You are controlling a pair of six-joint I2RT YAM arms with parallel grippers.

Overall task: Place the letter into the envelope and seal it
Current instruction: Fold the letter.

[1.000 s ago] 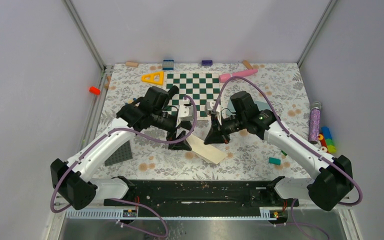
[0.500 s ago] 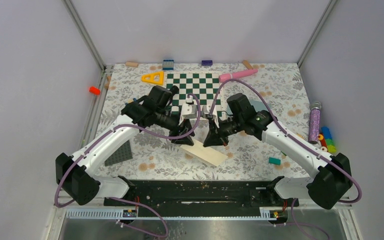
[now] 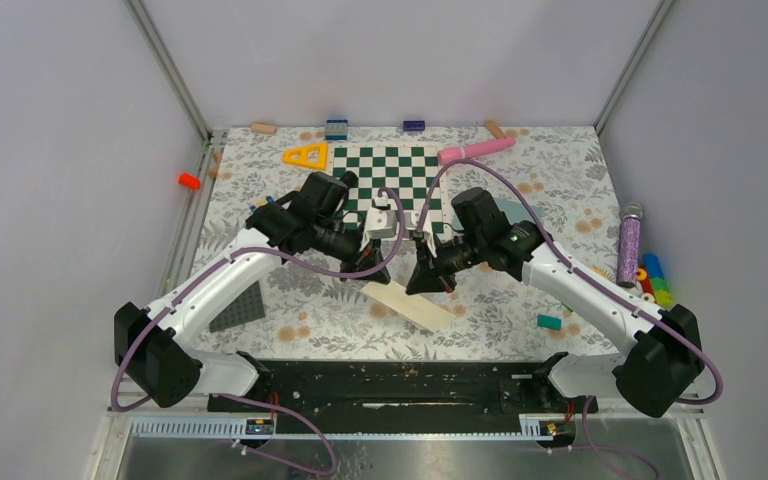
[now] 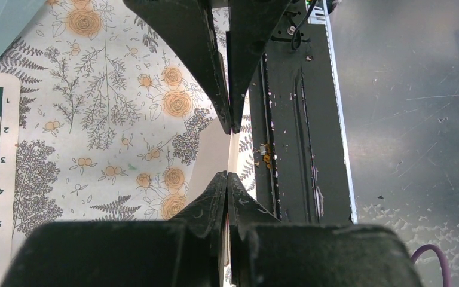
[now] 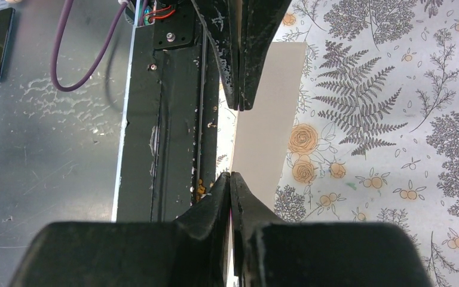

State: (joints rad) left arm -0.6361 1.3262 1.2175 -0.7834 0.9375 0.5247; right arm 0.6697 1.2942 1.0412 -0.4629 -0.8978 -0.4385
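Note:
The letter (image 3: 415,305) is a tan sheet, one end raised off the floral cloth between my two grippers and the other end low near the front rail. My left gripper (image 3: 366,272) is shut on the letter's edge (image 4: 214,149). My right gripper (image 3: 423,282) is shut on the letter (image 5: 269,119) too. In each wrist view the other gripper's shut fingers point at mine from the top of the frame. The teal envelope (image 3: 510,211) lies mostly hidden behind the right arm, and a corner of the envelope (image 4: 0,24) shows in the left wrist view.
The green-white chessboard (image 3: 390,165) lies behind the grippers. Around it sit a yellow triangle (image 3: 306,155), a pink stick (image 3: 475,150), a dark grey baseplate (image 3: 238,308), a teal block (image 3: 548,321) and a purple tube (image 3: 628,245). The black rail (image 3: 390,385) runs along the front.
My left gripper has shut on the letter's edge after standing open beside it. The letter's held end has stayed at about the same height. Both grippers have drifted a little toward each other.

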